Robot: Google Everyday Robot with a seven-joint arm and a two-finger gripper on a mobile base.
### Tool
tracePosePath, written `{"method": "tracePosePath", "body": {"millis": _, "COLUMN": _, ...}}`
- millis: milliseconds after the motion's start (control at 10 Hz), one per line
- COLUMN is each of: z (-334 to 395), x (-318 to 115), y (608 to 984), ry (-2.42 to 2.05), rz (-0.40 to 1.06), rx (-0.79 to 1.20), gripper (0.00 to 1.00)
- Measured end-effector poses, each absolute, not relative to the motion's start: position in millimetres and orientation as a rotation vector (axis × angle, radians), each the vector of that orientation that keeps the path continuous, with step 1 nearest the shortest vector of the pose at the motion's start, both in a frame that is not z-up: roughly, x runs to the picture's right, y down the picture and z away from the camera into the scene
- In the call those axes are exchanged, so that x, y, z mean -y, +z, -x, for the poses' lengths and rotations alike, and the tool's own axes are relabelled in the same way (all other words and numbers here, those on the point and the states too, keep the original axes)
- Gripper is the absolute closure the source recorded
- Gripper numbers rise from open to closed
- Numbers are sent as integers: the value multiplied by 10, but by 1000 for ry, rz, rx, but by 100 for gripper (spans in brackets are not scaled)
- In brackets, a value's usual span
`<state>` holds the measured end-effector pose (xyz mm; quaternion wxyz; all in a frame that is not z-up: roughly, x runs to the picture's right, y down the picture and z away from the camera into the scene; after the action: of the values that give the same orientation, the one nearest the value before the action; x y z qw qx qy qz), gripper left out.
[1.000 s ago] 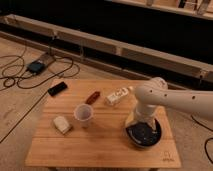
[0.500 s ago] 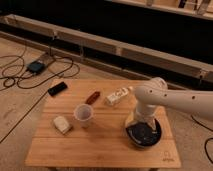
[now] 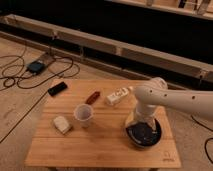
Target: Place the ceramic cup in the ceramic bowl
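Observation:
The ceramic cup (image 3: 83,114) is a small pale tumbler standing upright near the middle-left of the wooden table (image 3: 105,145). The ceramic bowl (image 3: 143,134) is wide and dark, on the table's right side. My white arm comes in from the right and bends down over the bowl. The gripper (image 3: 141,122) hangs just above the bowl, well to the right of the cup. Nothing shows in it.
A flat whitish block (image 3: 62,124) lies left of the cup. A small reddish-brown bar (image 3: 92,97) and a white packet (image 3: 117,96) lie at the back of the table. A black phone-like object (image 3: 57,89) lies on the table's back-left corner, and cables lie on the floor to the left.

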<state>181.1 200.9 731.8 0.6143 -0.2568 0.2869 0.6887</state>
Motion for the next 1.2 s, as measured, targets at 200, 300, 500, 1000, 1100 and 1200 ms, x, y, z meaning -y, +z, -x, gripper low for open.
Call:
{"method": "tracePosePath", "body": {"millis": 200, "z": -1811, "x": -2008, "y": 7318, "ry": 1587, "rz": 592, "rx": -661, "gripper": 20}}
{"method": "tracePosePath", "body": {"millis": 300, "z": -1811, "x": -2008, "y": 7318, "ry": 1587, "rz": 592, "rx": -661, "gripper": 20}}
{"method": "tracePosePath", "body": {"millis": 500, "z": -1811, "x": -2008, "y": 7318, "ry": 1587, "rz": 592, "rx": -661, "gripper": 20}}
{"method": "tracePosePath", "body": {"millis": 1000, "z": -1810, "x": -2006, "y": 7318, "ry": 1588, "rz": 592, "rx": -661, "gripper": 20}}
{"method": "tracePosePath", "body": {"millis": 1100, "z": -1807, "x": -1998, "y": 7314, "ry": 1587, "rz": 591, "rx": -661, "gripper": 20}}
{"method": "tracePosePath", "body": {"millis": 1200, "z": -1773, "x": -1958, "y": 7299, "ry": 1582, "rz": 588, "rx": -663, "gripper": 20}}
